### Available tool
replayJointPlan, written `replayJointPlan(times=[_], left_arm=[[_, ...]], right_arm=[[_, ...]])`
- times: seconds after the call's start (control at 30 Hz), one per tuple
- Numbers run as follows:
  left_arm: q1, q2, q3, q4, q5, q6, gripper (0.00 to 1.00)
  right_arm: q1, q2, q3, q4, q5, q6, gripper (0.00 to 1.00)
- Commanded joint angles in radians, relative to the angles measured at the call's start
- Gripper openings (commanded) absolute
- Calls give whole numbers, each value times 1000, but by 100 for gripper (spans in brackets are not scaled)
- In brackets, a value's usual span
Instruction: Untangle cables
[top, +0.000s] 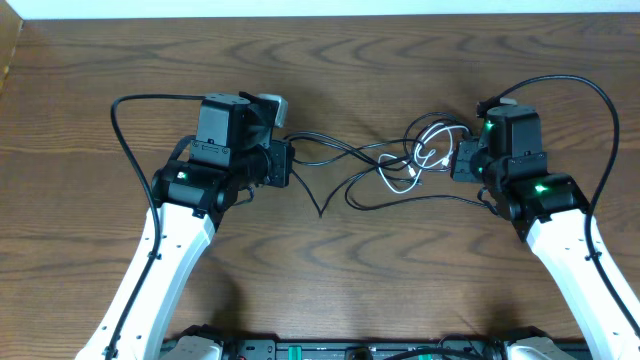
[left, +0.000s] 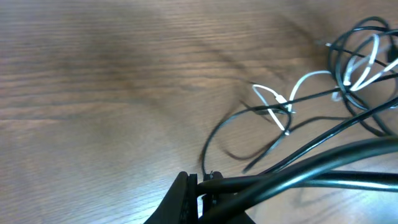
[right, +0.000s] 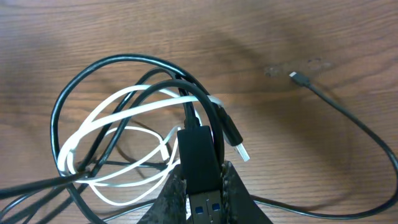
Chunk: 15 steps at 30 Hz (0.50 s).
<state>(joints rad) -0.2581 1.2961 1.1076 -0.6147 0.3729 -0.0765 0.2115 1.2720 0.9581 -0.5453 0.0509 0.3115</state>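
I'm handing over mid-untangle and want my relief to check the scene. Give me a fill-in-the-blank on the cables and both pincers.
1. The left pincer is shut on cables coloured ____.
2. The USB plug is clamped in the pincer of the ____ arm.
3. The odd-coloured cable in the tangle is ____.
Missing words: black; right; white.

Looks to me like robotics lab bench: left arm (top: 160, 265), right arm (top: 590, 265) mounted at wood-grain table (top: 330, 290), equipment rail (top: 340, 350) along near edge, plain white wall (top: 300, 6) behind.
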Motion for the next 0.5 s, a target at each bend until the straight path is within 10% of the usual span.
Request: replayJointPlan(times=[0.0,0.27,0.47], left_arm=[[3,12,9,-9,64,17,7],[3,75,9,-70,61,17,29],[3,134,9,-84,61,17,68]], right_arm=[[-7,-8,9,3,-28,16,1],[-7,-8,9,54,73,-18,36],[-7,-8,9,106,-221,-110,42]])
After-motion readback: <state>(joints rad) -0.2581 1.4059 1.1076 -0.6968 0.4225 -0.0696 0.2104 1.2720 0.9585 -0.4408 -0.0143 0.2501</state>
